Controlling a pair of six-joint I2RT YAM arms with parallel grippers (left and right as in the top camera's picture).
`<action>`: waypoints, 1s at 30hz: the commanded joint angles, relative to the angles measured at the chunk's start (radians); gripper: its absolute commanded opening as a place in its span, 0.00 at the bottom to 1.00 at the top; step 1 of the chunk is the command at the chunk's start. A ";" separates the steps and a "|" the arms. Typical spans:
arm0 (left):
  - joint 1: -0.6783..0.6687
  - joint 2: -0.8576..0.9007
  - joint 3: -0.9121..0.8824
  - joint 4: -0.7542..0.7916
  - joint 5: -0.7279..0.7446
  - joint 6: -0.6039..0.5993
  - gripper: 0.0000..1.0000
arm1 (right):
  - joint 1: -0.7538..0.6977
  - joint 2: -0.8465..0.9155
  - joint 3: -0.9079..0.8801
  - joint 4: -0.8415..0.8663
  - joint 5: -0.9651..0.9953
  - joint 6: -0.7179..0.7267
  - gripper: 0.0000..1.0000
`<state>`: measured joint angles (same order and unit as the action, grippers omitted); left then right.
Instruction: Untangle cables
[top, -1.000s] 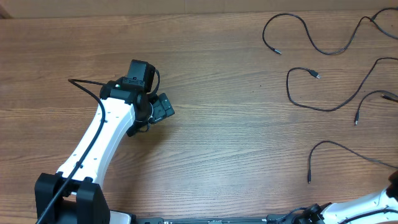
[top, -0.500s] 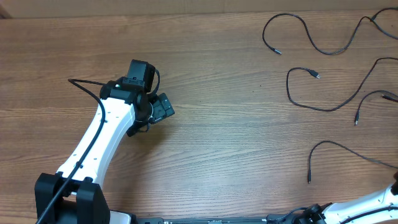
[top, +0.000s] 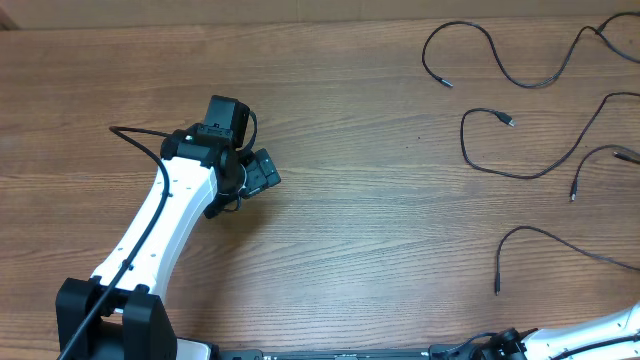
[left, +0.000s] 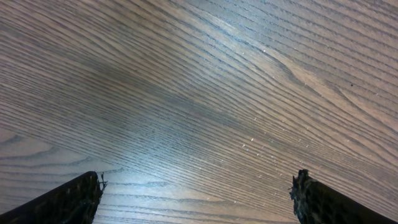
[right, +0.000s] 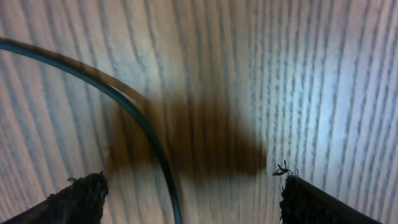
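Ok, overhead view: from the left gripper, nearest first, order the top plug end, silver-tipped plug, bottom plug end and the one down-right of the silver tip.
1. Top plug end, upper right of the left gripper.
2. Silver-tipped plug, mid right, and bottom plug end, lower right: too close to call.
3. Plug end down-right of the silver tip, farthest.

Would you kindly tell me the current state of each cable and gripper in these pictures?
Left gripper: open, empty, over the bare table.
Right gripper: open, a cable running between its fingers, not clamped.
Top cable: loose, uncoiled, lying flat.
Second cable: loose, uncoiled, lying flat.
Third cable: loose, partly out of frame.
Bottom cable: loose, uncoiled, running off to the right.
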<state>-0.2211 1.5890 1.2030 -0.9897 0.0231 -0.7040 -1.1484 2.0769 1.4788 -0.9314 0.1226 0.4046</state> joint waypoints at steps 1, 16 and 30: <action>-0.002 0.010 -0.002 0.003 0.000 -0.007 1.00 | 0.005 0.005 -0.002 0.011 -0.019 -0.013 0.83; -0.002 0.010 -0.002 0.003 0.000 -0.007 1.00 | 0.003 0.015 -0.047 0.051 -0.019 -0.009 0.47; -0.002 0.010 -0.002 0.003 0.000 -0.007 0.99 | 0.003 0.013 0.034 -0.036 -0.021 0.043 0.04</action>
<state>-0.2211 1.5890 1.2030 -0.9871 0.0231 -0.7040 -1.1454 2.0827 1.4525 -0.9474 0.0937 0.4187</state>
